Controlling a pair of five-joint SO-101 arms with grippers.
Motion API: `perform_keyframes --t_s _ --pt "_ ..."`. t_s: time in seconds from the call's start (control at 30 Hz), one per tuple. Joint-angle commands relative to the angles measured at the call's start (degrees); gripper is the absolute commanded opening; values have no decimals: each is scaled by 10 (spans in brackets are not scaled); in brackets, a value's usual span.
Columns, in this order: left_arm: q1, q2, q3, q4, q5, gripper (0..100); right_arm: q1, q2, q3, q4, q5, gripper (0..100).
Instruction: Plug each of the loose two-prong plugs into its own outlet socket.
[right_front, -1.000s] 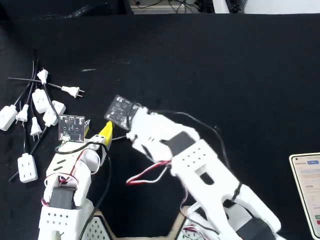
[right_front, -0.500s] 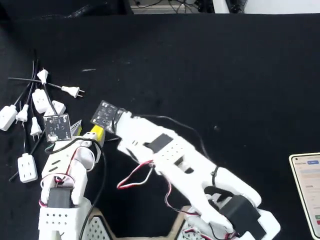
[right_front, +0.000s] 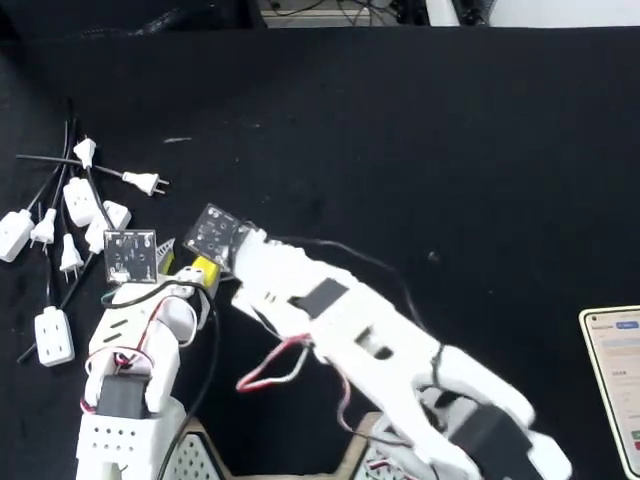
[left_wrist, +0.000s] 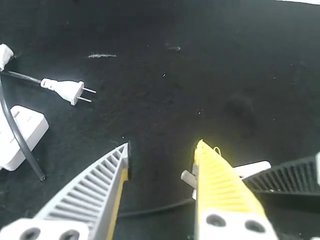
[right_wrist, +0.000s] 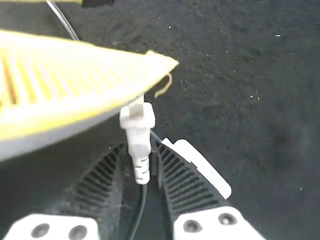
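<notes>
My right gripper (right_wrist: 140, 150) is shut on a white two-prong plug (right_wrist: 136, 142), whose black cord trails back between the dark fingers (right_wrist: 102, 182). The plug's front end touches the yellow finger (right_wrist: 70, 85) of my left gripper. My left gripper (left_wrist: 162, 147) stands open with nothing between its grey and yellow fingers. A loose plug (left_wrist: 64, 90) lies ahead of it, prongs pointing right, and a white outlet socket (left_wrist: 20, 135) lies beside it. In the high view the two arms meet near the yellow finger (right_front: 200, 270), left of the table's middle.
Several white plugs and outlet sockets on black cords lie in a cluster (right_front: 70, 220) at the table's left edge, with one socket (right_front: 55, 335) nearer the front. A phone (right_front: 612, 380) lies at the right edge. The black table (right_front: 420, 150) stretches behind the arms.
The right arm has swung left, bringing its plug up against the left gripper's yellow finger. The left arm shifted slightly left and then back a little.
</notes>
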Motion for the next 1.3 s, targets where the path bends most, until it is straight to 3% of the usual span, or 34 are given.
perform_keyframes --t_s 0.0,0.5,0.63,0.73,0.87,1.03,1.27 --pt "7 -3 -11 -6 -7 216 -8 -88 15 -12 -15 10" --pt "7 -3 -11 -4 -7 216 -57 -194 73 -13 -30 11" --pt "7 -3 -10 -3 -6 216 -44 -194 73 -25 -65 11" --pt "7 -3 -9 -2 -6 216 4 -194 73 -25 -80 11" --pt "4 -3 0 -2 -6 216 56 -194 67 41 -56 11" --pt "7 -3 0 -6 -6 216 34 -194 72 102 5 11" --pt "7 -3 1 -3 -6 216 27 -194 74 114 9 11"
